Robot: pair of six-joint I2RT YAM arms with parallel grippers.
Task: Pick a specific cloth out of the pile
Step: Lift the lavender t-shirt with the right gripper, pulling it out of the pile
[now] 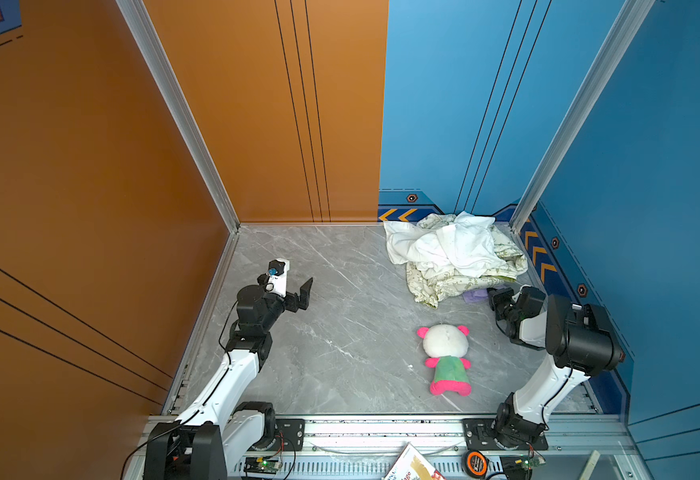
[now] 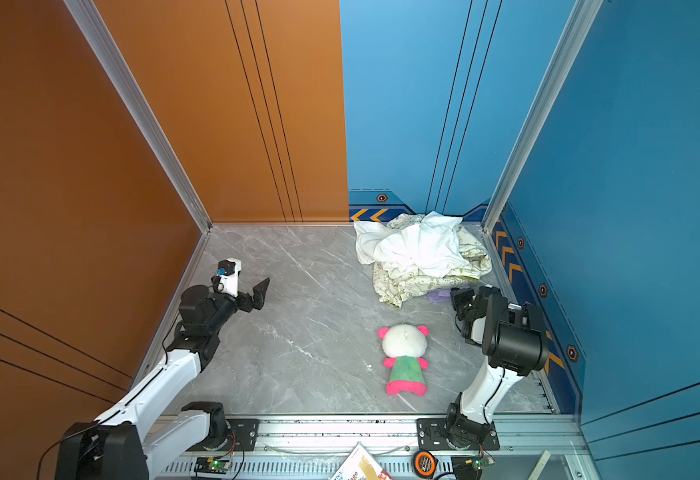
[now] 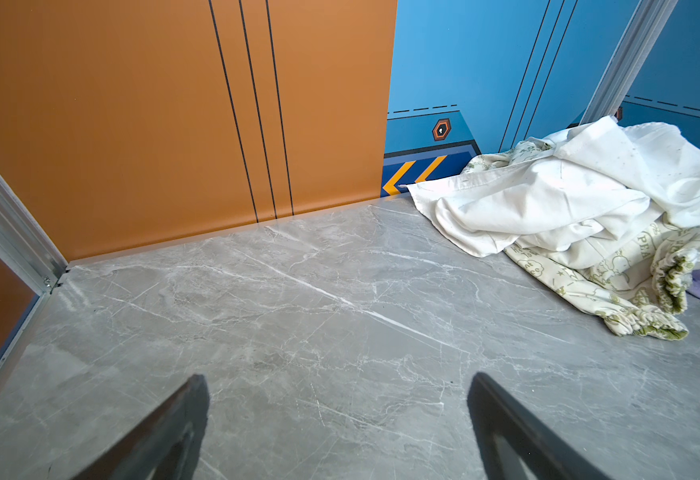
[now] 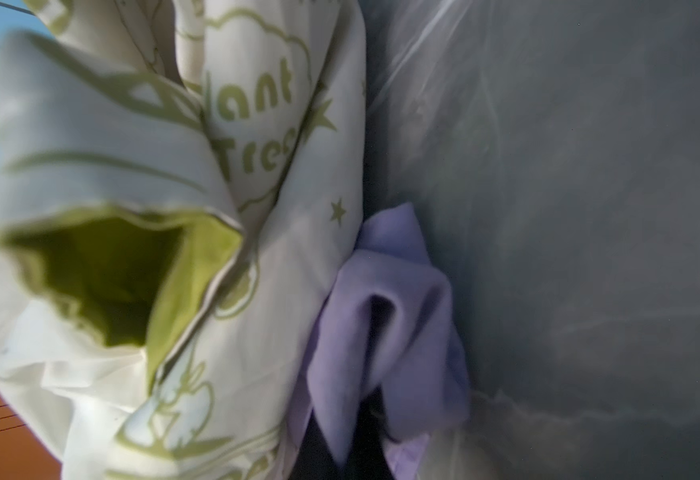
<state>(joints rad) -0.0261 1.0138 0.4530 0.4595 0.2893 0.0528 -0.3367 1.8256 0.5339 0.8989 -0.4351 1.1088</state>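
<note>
the right gripper point(image 1: 492, 294) pinches the lilac-purple soft cloth point(image 4: 385, 316), mostly buried under the heap of white and green-printed cream fabrics point(image 1: 456, 253), the pink-and-green plush bear point(image 1: 447, 357) lies nearby, and the left gripper point(image 3: 340, 415) stands wide open.

Most of cloth point(image 4: 385, 316) buried under pile point(image 1: 456, 253); right hand point(image 1: 491, 294) fingertips lost in folds

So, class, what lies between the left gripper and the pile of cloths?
Nothing: only bare grey marble tabletop runs from the left gripper to the pile, as the left wrist view and both top views show.
</note>
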